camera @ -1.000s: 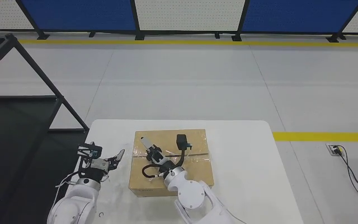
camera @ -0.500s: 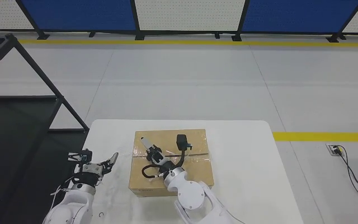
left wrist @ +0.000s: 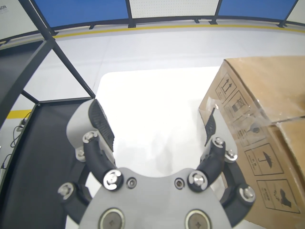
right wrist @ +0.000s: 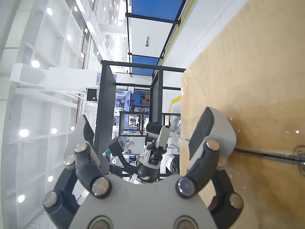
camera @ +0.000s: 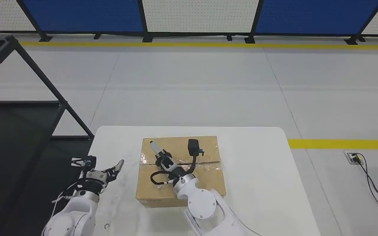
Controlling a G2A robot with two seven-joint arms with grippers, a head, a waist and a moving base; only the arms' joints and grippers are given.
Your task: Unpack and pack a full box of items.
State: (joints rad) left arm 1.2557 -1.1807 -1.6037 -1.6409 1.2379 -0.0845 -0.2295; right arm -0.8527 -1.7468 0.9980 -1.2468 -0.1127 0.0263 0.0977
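A closed cardboard box point(camera: 201, 177) stands in the middle of the white table point(camera: 260, 177), its top flaps sealed with clear tape point(right wrist: 269, 156). My right gripper point(camera: 158, 152) is over the left half of the box's top, open, turned on its side. One pad point(right wrist: 202, 125) lies close against the top by the tape seam; the other stands higher with nothing between them. My left gripper point(camera: 99, 167) hangs open over bare table left of the box point(left wrist: 262, 96). One fingertip point(left wrist: 210, 120) is close to the box's printed side wall. It holds nothing.
A black metal rack point(camera: 35, 82) stands off the table's left edge, close behind my left gripper. Blue and white partition panels point(camera: 201, 15) line the far side of the floor. The table to the right of the box is bare.
My left gripper has drawn a little to the left, away from the box and toward the table's edge. The right gripper has stayed over the box top.
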